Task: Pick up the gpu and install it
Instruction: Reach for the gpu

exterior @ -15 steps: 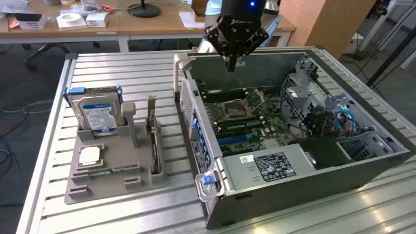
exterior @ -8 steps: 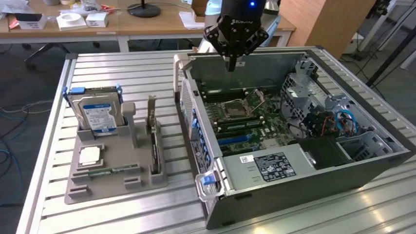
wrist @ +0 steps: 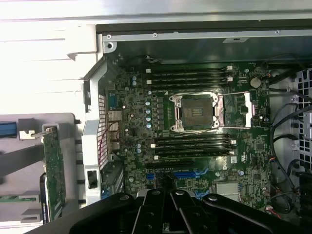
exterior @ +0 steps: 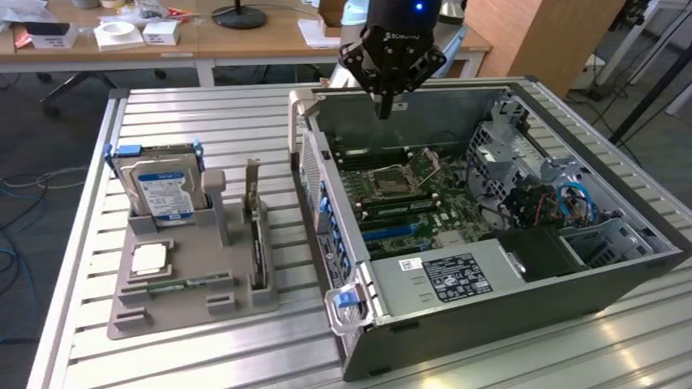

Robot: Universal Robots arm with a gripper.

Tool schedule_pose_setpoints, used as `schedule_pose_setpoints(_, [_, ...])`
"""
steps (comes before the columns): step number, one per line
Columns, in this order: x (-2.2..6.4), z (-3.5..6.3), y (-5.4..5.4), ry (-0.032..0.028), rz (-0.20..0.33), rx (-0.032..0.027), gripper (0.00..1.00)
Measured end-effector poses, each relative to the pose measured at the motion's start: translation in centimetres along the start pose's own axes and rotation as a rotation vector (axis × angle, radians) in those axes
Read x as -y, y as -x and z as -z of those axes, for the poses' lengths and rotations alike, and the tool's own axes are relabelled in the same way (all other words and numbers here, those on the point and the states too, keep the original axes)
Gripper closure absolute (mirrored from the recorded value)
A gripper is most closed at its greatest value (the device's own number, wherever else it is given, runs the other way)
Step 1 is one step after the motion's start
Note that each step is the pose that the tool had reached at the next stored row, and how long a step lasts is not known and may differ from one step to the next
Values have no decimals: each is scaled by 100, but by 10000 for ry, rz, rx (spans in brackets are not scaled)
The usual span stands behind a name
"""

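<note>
Presently, the gripper [exterior: 384, 108] is seen closed, empty, above the computer case [exterior: 508, 324]; the gpu [exterior: 256, 239] is stood upright in the tray [exterior: 190, 258].

Black angular pincer [exterior: 383, 112], pale lettering [exterior: 403, 36] across its body, small blue light [exterior: 416, 6] just above

The case [exterior: 487, 324] lay open on its upper side, so the way down to the motherboard [exterior: 416, 190] was free. At the exterior view's right, the drive cage [exterior: 503, 146] and a bundle of cables [exterior: 552, 203] narrowed this room, and the power supply [exterior: 454, 271] closed the near end. The gpu [exterior: 258, 235] stood upright in the gray tray [exterior: 184, 312] with free air above it. A gray post [exterior: 216, 203] stood near it on one side, the case wall on the other. The gripper [exterior: 384, 109], fingers together, hung above the motherboard.
</note>
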State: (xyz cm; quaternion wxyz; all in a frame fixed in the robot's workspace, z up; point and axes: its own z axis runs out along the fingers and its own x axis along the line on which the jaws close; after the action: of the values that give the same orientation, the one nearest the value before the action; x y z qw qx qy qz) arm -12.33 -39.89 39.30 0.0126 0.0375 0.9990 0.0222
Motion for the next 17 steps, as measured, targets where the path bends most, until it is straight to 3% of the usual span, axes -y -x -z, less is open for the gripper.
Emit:
schedule_pose_setpoints(5, [7, -3, -104, -3, 1, -2, 90])
schedule_pose_setpoints(17, [24, -19, -474, -3, -1, -2, 90])
